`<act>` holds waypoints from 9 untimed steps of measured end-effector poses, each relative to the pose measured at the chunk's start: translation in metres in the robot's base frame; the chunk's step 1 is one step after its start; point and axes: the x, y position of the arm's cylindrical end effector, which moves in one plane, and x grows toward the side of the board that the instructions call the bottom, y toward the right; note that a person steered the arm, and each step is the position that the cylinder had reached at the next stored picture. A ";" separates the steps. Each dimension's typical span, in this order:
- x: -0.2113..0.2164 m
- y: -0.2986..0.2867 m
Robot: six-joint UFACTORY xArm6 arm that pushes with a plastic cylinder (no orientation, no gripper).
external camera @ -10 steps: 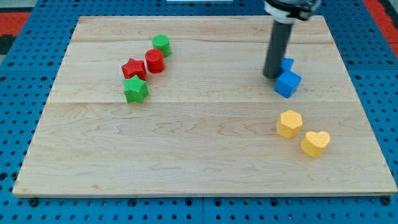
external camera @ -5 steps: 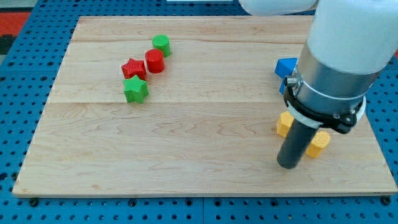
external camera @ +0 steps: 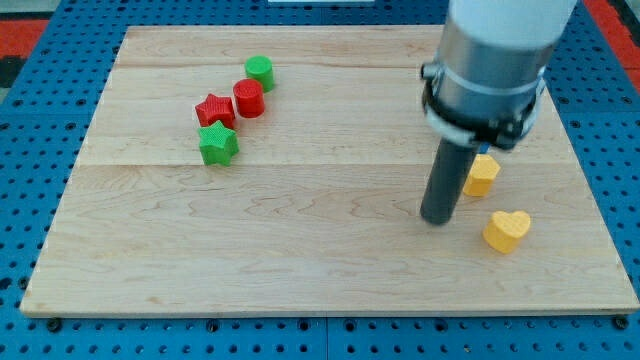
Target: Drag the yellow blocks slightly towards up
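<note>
Two yellow blocks lie at the view's right. The yellow hexagon-like block (external camera: 483, 174) shows partly beside the rod, just right of it. The yellow heart block (external camera: 507, 230) lies lower and further right, apart from the rod. My tip (external camera: 437, 219) rests on the board, left of both yellow blocks and close below-left of the upper one. The arm's grey body hides the blue blocks, with only a sliver of blue at its edge.
At the view's upper left sit a green cylinder (external camera: 259, 71), a red cylinder (external camera: 248, 98), a red star (external camera: 214, 110) and a green star (external camera: 218, 145), clustered in a diagonal line. The wooden board (external camera: 300, 250) is ringed by blue pegboard.
My tip moved from beside the blue blocks down past the yellow ones, then back up and left. The upper yellow block has shifted up and slightly right. The heart block has stayed put.
</note>
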 end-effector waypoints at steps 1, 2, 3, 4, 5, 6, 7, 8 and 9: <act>0.050 0.037; 0.053 0.110; -0.001 0.086; -0.026 0.051; -0.015 0.016; -0.015 -0.013; -0.027 -0.021; -0.028 0.012; -0.039 0.042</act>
